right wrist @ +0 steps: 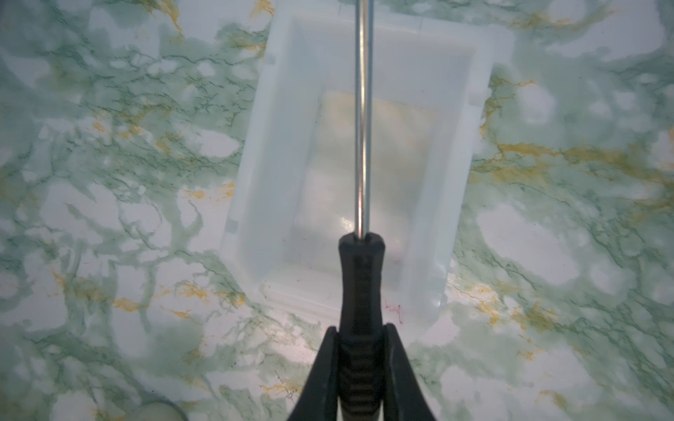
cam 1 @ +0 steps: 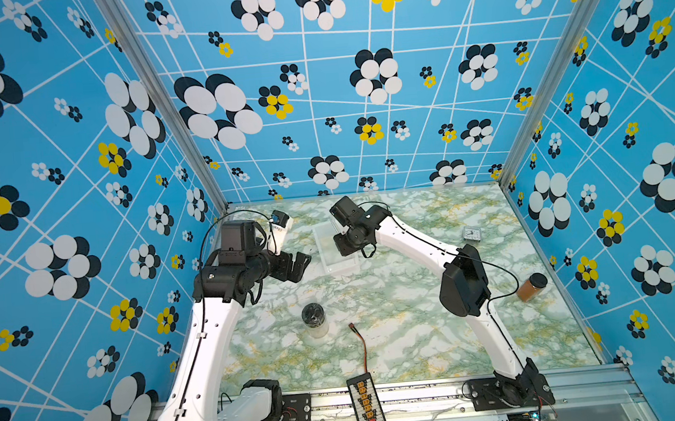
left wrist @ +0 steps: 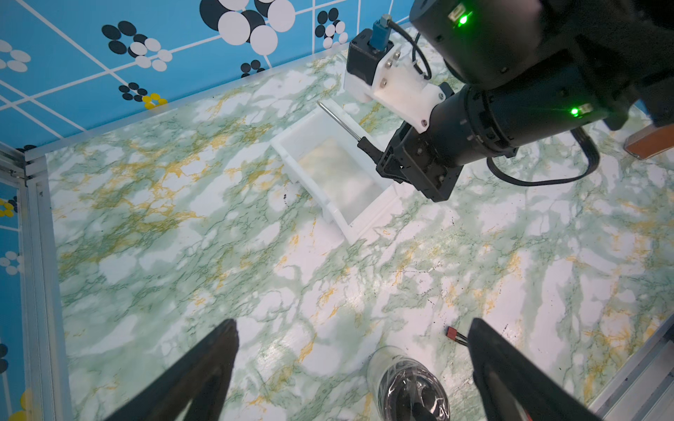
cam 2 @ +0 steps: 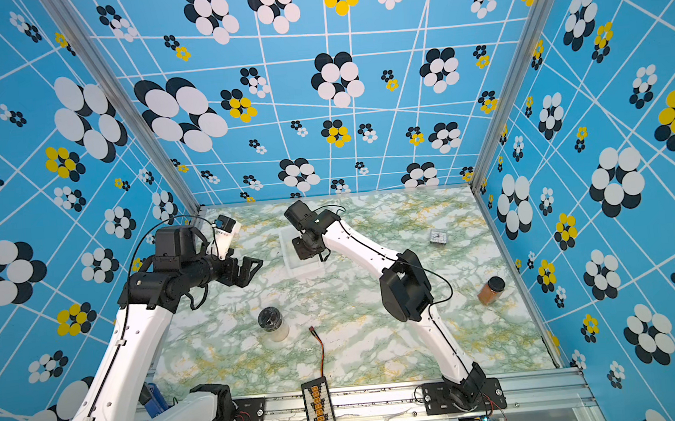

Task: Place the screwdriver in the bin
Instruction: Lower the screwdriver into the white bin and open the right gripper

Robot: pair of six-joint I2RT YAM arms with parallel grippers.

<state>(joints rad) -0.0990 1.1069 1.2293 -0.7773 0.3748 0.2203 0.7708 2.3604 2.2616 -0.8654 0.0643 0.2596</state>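
My screwdriver [right wrist: 361, 277] has a matt, ribbed black plastic handle and a polished, shiny metal shaft. The bin [right wrist: 270, 145] below me is smooth, milky translucent plastic. The table [right wrist: 109, 226] has a glossy marble-print finish.

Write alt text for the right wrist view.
The right end effector is shut on a black-handled screwdriver, whose silver shaft runs across the open, empty white bin below. Green-and-gold marbled table surrounds the bin.
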